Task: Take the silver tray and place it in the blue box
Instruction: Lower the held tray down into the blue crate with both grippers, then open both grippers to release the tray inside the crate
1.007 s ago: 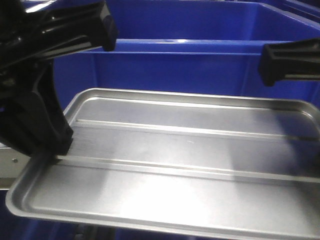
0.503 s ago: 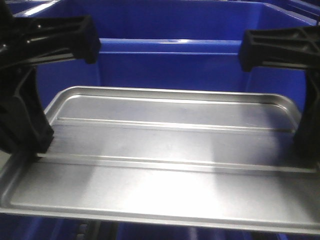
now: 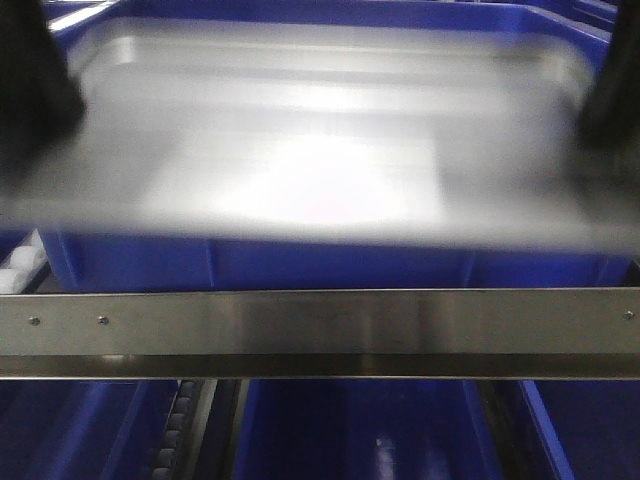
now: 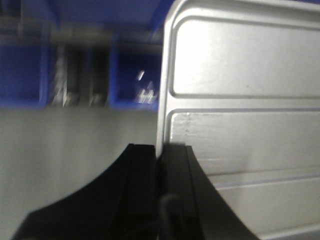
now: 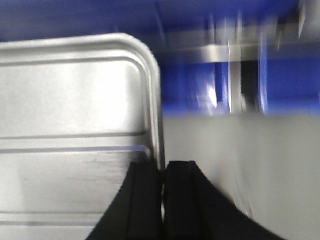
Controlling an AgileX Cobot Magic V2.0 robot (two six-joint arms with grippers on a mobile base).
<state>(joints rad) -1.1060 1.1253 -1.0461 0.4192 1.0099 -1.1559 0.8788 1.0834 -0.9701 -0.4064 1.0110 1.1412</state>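
silver tray (image 3: 320, 150) blurred, held up in front of blue box (image 3: 300, 265); left fingers (image 4: 140, 185) pinching its left rim, right fingers (image 5: 180, 195) pinching right rim.

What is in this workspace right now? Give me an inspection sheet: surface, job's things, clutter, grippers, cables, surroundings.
Surface: blurred pale grey area beneath the tray in both wrist views; what it is cannot be told.
Job's things: large shallow matt-silver metal tray, motion-blurred, held up in front of the deep blue plastic crate; not visibly resting in it.
Clutter: small white shapes at the left edge, too blurred to identify.
Grippers: left gripper shut on the tray's end rim; right gripper shut on the opposite end rim.
Cables: nothing seen.
Surroundings: brushed steel rail across the front; more blue crates below it.
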